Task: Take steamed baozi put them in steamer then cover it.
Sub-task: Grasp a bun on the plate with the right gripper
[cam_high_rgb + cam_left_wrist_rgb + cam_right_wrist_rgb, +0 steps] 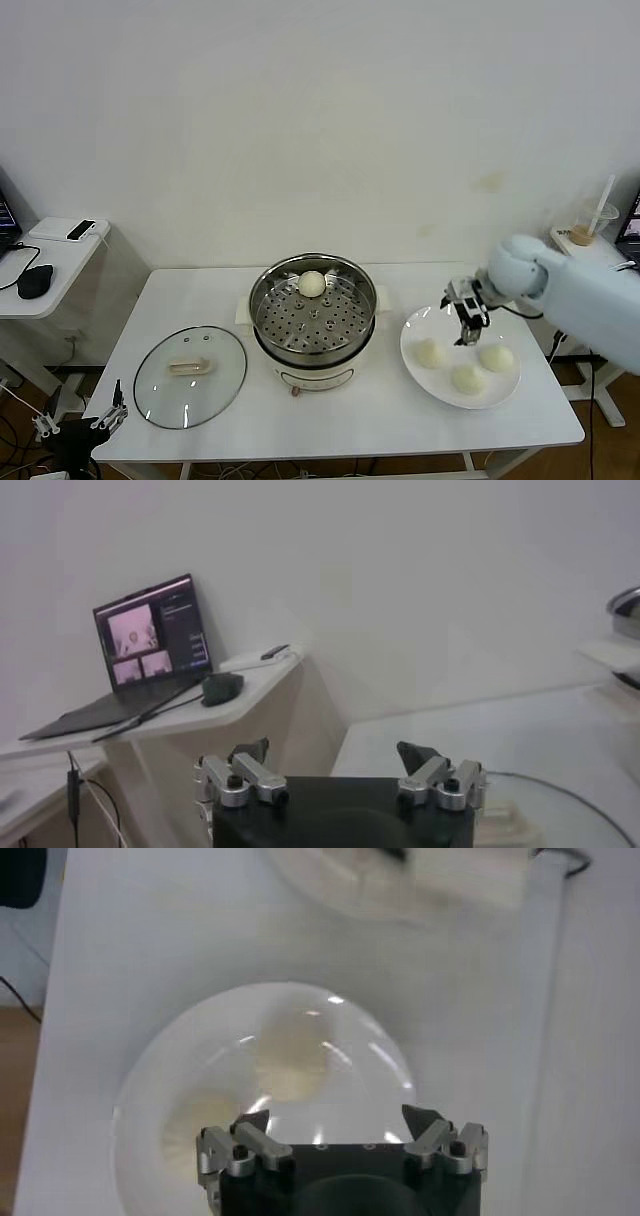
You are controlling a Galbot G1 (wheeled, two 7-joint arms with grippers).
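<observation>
Head view: one bun (312, 283) is seen in the steamer (315, 312), three on the plate (412, 335); the lid (190, 370) lies on the counter (350, 410). The right pincer (467, 318), wide open and empty, is held over the nearest plate bun (431, 352).

Left wrist view: the left pincer (340, 765) is parked, open, empty.

Right wrist view: descent should be centred on the bun, closing gently.

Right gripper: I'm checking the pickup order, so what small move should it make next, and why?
Probably lower the right gripper straight onto the nearest baozi and close. It hangs open and empty over the white plate, where three buns lie, while only one sits in the steamer. The cover lies on the table, and the left gripper is parked high.
</observation>
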